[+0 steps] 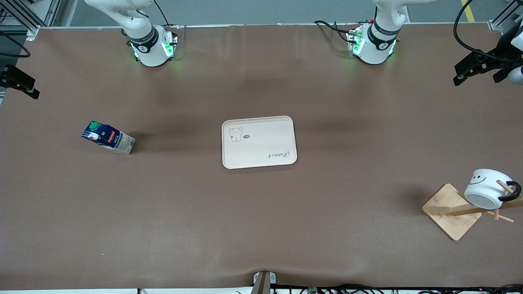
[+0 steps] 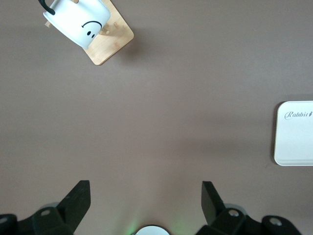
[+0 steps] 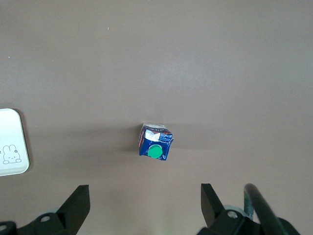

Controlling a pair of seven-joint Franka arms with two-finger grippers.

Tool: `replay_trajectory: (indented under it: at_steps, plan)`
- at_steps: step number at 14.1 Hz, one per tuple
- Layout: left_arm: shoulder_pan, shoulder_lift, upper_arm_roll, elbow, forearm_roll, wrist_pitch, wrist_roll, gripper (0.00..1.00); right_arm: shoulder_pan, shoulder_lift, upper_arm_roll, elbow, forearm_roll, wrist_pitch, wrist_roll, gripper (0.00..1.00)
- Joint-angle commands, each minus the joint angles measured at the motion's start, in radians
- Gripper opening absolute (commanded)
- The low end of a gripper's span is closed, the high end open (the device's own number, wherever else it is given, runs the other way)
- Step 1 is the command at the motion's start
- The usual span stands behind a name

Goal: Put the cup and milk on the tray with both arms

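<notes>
The cream tray [image 1: 259,141] lies flat in the middle of the table. The dark-blue milk [image 1: 108,138] with its green cap stands toward the right arm's end. From high above it, my right gripper [image 3: 144,186] looks down on the milk [image 3: 155,142], open and holding nothing. The white smiley cup [image 1: 486,188] hangs tilted on a peg of a wooden rack [image 1: 447,208] toward the left arm's end, nearer the front camera than the tray. My left gripper [image 2: 145,183] is high over bare table, open and holding nothing, well apart from the cup [image 2: 80,19]. Both grippers show in the front view.
Both arm bases [image 1: 153,45] [image 1: 374,43] glow green along the table edge farthest from the front camera. My black grippers [image 1: 482,61] [image 1: 18,81] reach in at both ends of the table. Brown tabletop surrounds the tray [image 2: 296,134].
</notes>
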Motion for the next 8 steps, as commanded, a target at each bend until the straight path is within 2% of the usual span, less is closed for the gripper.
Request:
replay_trajectory:
  at_steps: [1,4,6,8]
  plan:
    - [0.004,-0.008,-0.002,0.014,0.004,-0.019,0.001,1.0,-0.013,0.001,0.005,0.011,0.017,0.0,-0.005,1.0]
    - [0.012,-0.001,0.001,0.036,0.003,0.005,-0.008,1.0,-0.01,0.001,0.005,0.011,0.019,0.0,-0.004,1.0]
    - [0.076,0.019,0.003,0.064,0.0,0.025,-0.008,1.0,-0.013,0.001,0.005,0.011,0.019,0.0,-0.004,1.0]
    - [0.125,0.042,0.004,0.052,0.003,0.074,-0.008,1.0,-0.013,0.001,0.005,0.011,0.019,-0.002,-0.004,1.0]
